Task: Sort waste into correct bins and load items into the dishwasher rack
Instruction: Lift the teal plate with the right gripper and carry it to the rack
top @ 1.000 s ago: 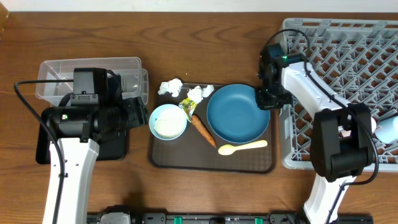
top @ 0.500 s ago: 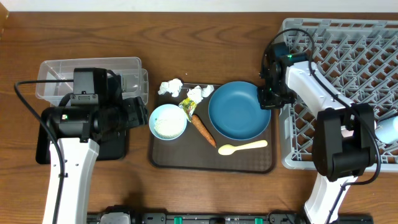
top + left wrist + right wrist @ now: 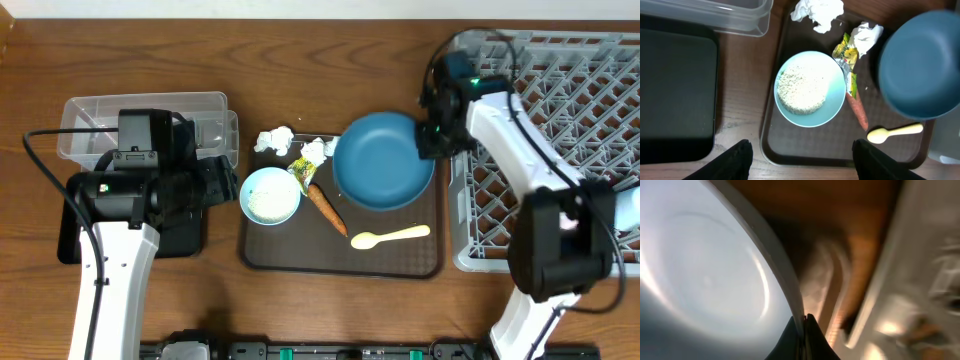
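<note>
The right gripper (image 3: 432, 138) has its jaws pinched on the dark-blue plate (image 3: 380, 160) at the rim's 3 o'clock edge. The plate is over the brown tray (image 3: 400, 262) at its 2 o'clock corner, just beside the grey rack (image 3: 560, 80). The left gripper (image 3: 802, 160) hangs with jaws spread, the rice bowl (image 3: 835, 107) at its 3 o'clock.

The right pincer (image 3: 432, 135) grips the right rim of the round dark-blue plate (image 3: 380, 160), with the grey pegged rack (image 3: 560, 90) just to its right. Left of that pincer lie an orange carrot (image 3: 326, 209), a yellow-green wrapper (image 3: 302, 170), white tissue wads (image 3: 274, 140) and a pale-blue bowl (image 3: 270, 195) holding rice (image 3: 802, 89). The pale yellow spoon (image 3: 390, 237) lies nearer the robot. The clear tub (image 3: 140, 112) and black tray (image 3: 675, 95) sit left of the part-open left pincer (image 3: 802, 152).
</note>
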